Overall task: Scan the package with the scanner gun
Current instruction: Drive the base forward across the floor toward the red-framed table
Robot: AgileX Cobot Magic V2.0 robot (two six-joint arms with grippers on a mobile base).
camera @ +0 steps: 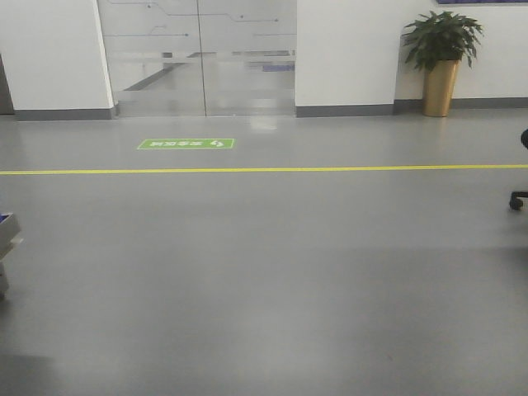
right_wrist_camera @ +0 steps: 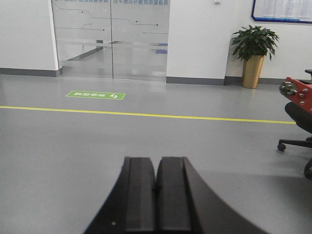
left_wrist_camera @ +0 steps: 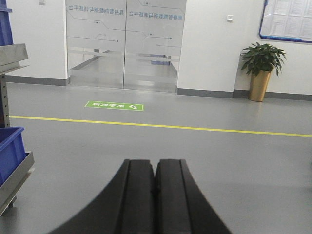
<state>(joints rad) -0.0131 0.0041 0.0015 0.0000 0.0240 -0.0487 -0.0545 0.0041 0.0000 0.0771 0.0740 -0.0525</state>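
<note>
Your left gripper (left_wrist_camera: 155, 170) and right gripper (right_wrist_camera: 157, 168) both show jaws pressed together on nothing, with package and scanner gun out of every view, so expect a light, rigid gun, likely best taken by its handle.

A line of blue Chinese characters (left_wrist_camera: 126, 16) runs across the top of the glass doors (left_wrist_camera: 146, 53); it appears to read 具身智能数据与训练平台, though the print is small. On the grey floor before the doors, a green floor sign (left_wrist_camera: 113, 106) carries white characters and a small symbol, seen upside down and too blurred to read. Sheets pinned on a blue-framed notice board (left_wrist_camera: 287, 19) are illegible.
</note>
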